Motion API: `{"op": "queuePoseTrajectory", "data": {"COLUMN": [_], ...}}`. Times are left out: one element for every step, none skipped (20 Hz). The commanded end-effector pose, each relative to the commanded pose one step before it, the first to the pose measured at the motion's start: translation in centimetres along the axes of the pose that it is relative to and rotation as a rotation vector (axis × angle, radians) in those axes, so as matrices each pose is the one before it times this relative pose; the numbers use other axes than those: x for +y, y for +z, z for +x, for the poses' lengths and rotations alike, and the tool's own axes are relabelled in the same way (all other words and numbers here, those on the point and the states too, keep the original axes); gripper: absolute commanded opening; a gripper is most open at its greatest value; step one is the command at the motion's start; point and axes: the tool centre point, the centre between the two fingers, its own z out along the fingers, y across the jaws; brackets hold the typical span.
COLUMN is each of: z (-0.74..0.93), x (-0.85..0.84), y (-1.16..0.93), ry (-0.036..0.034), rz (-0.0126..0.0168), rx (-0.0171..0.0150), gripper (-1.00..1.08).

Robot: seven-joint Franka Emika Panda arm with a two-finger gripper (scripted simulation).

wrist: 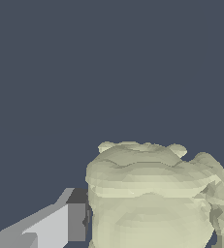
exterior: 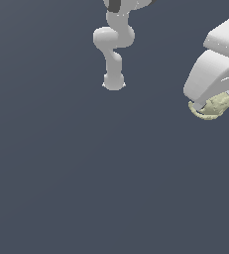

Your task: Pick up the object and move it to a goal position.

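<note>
My gripper (exterior: 205, 101) sits clamped on the object (exterior: 216, 106), a bumpy yellow-green lump tucked just under the white hand, one finger (wrist: 67, 222) flat against its side; it looks light, rigid, best pinched across its flanks.

No readable text, labels, numbers or signs on anything

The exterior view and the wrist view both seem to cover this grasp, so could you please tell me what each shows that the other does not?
Only the exterior view shows the arm's base and links and the white hand body above the pincer. Only the wrist view shows one grey finger pressed against the object's side, and its bumpy surface close up. Both show the pale yellow-green object at the pincer and the plain dark floor.
</note>
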Motion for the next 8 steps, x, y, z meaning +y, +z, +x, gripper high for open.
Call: {"op": "queuePoseTrajectory", "data": {"z": [0.081, 0.027, 0.023, 0.019, 0.014, 0.01, 0.006, 0.002], "x": [-0.149, -0.042, -0.035, -0.028, -0.021, -0.015, -0.009, -0.003], "y": [-0.534, -0.142, -0.117, -0.094, -0.072, -0.05, -0.03, -0.01], "ry": [0.00041, 0.0, 0.0, 0.0, 0.0, 0.0, 0.0, 0.0], "rz": [0.00003, 0.0, 0.0, 0.0, 0.0, 0.0, 0.0, 0.0], "rx": [-0.00069, 0.0, 0.0, 0.0, 0.0, 0.0, 0.0, 0.0], "gripper": [-1.0, -1.0, -1.0, -1.0, -1.0, -1.0, -1.0, -1.0]}}
